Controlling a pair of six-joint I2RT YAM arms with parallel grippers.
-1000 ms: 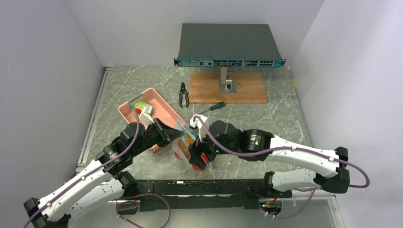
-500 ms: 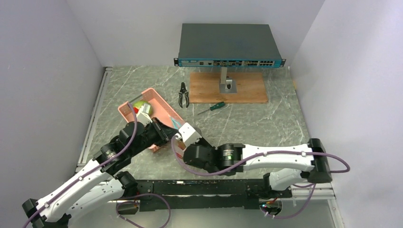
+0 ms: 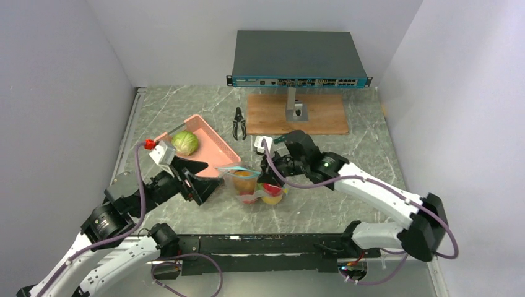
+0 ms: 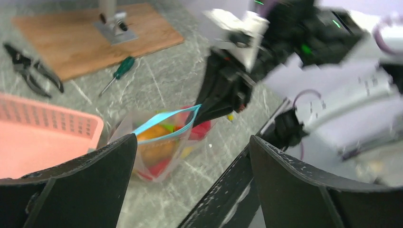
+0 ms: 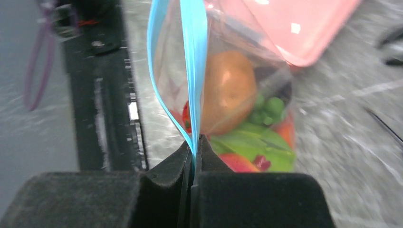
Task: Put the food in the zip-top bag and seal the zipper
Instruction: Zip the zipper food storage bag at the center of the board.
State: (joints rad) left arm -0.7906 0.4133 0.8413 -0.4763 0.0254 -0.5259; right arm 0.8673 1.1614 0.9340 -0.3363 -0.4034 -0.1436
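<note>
The zip-top bag stands on the table between the two arms. It holds food: an orange round piece, green leaves and red pieces. My right gripper is shut on the right end of the teal-blue zipper. Beyond the jaws the strip's two halves stand apart. From above, the right gripper meets the bag's right side. My left gripper is open just left of the bag and touches nothing. In the left wrist view the bag and the zipper lie ahead of the wide-open left gripper.
A pink basket with a green cabbage sits behind the left gripper. Black pliers and a green-handled screwdriver lie further back. A network switch stands on a wooden board at the rear.
The left gripper opened, let go of the bag and drew back to the left. The right gripper shut on the zipper's end and moved down and back, and the bag now stands beside the basket.
</note>
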